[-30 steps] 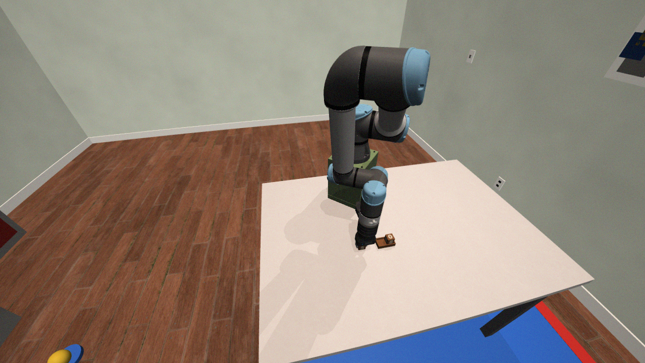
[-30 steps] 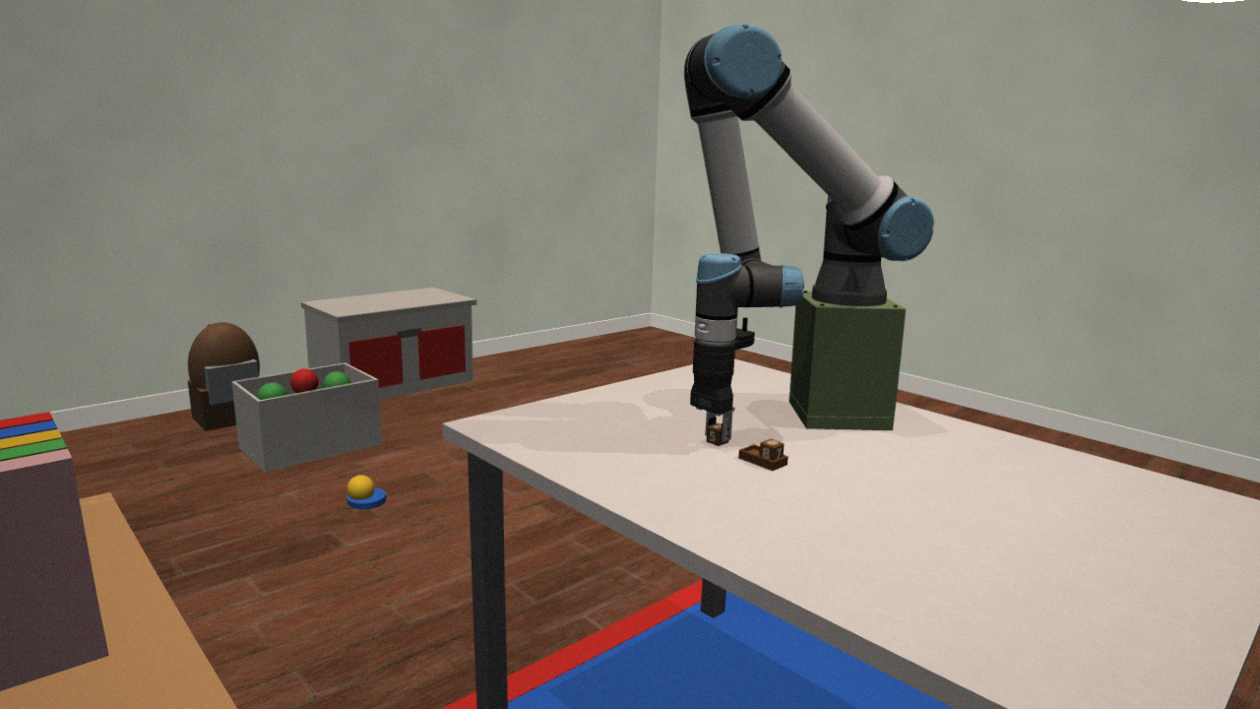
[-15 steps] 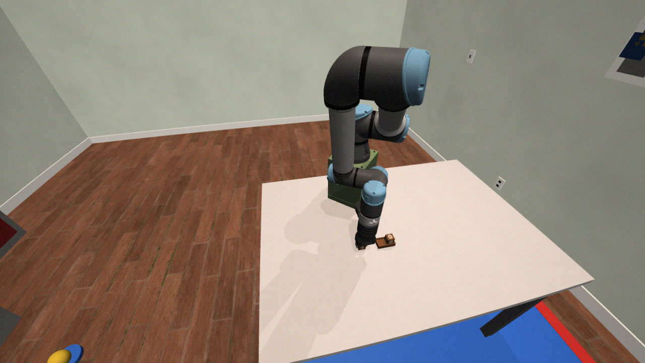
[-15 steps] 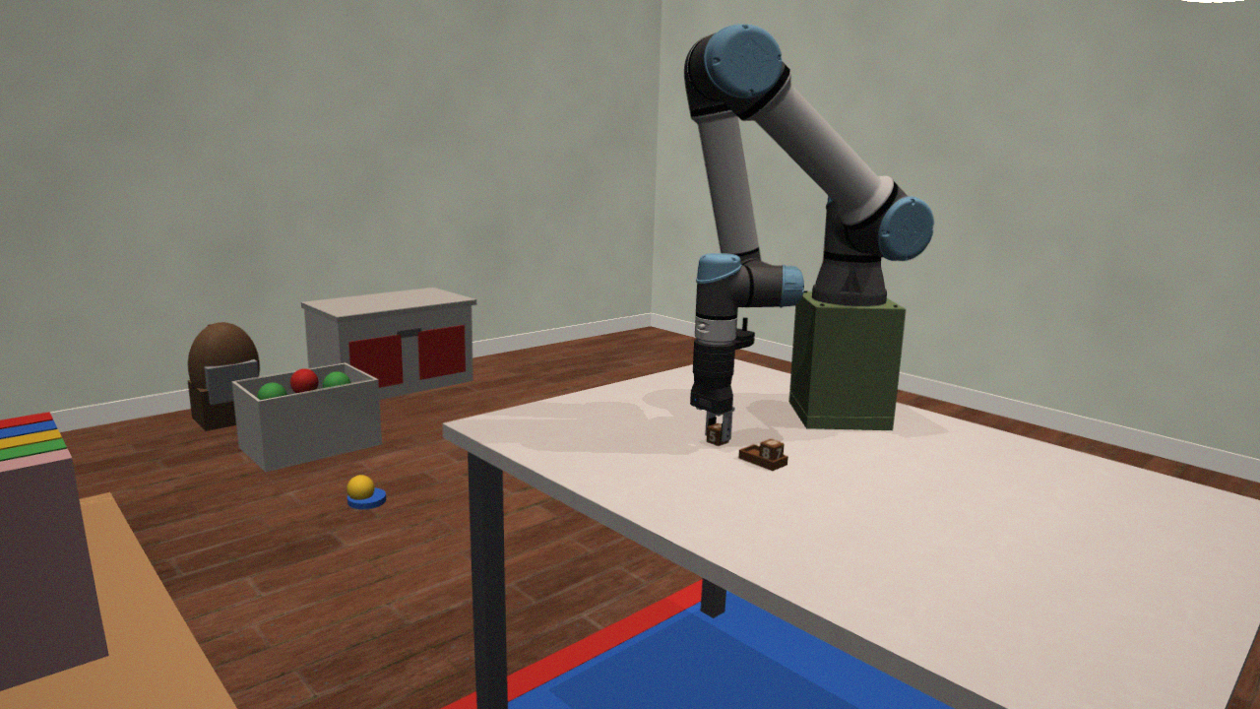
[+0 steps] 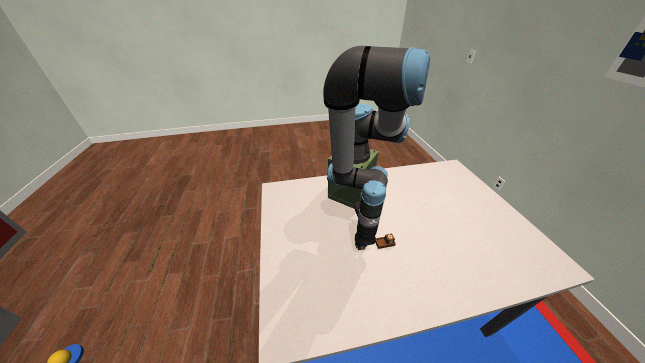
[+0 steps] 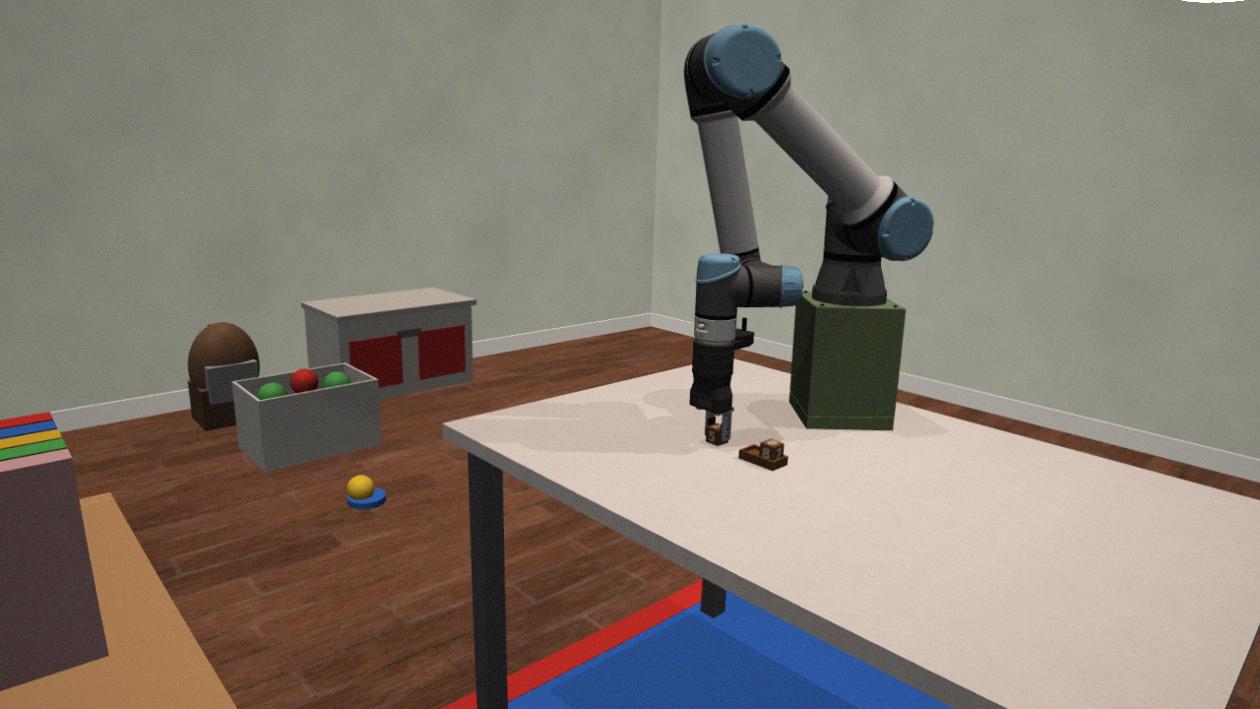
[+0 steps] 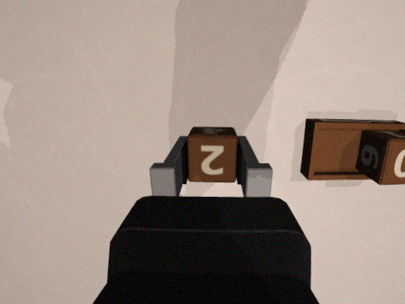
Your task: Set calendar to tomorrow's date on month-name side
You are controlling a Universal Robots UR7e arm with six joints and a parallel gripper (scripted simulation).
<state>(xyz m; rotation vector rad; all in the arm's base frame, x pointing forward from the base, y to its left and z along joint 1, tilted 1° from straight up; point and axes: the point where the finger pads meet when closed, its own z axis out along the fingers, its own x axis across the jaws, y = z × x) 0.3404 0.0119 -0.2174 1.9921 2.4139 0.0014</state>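
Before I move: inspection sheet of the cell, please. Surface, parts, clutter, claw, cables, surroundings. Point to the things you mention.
Surface: pale table [image 5: 451,225] [image 6: 969,529] [image 7: 84,84], arm shadows across it.
Tray [image 5: 385,245] [image 6: 750,455] [image 7: 331,148]: flat on the table, one cube inside.
Tray cube [image 5: 389,238] [image 6: 772,449] [image 7: 390,158]: 0 on top.
Second cube [image 5: 361,247] [image 6: 715,433] [image 7: 212,162]: outside the tray, 2 on top.
Clutter: yellow ball [image 5: 59,356] [image 6: 360,486] on the floor side.
Claw [image 5: 361,246] [image 6: 718,431] [image 7: 212,150]: fingers either side of the second cube; grip unconfirmed.
Cables: nothing seen.
Surroundings: grey cabinet [image 6: 326,339] by the wall.

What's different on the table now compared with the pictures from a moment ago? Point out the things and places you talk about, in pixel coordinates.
Nothing has visibly changed. The black two-finger gripper [image 5: 361,247] [image 6: 718,435] [image 7: 212,150] stays put, its fingers on either side of one brown numbered cube [image 5: 361,246] [image 6: 712,434] [image 7: 212,156]. The shallow brown tray [image 5: 380,244] [image 6: 751,455] [image 7: 329,149] and the other brown numbered cube [image 5: 389,239] [image 6: 772,450] [image 7: 390,162] in it look the same too.
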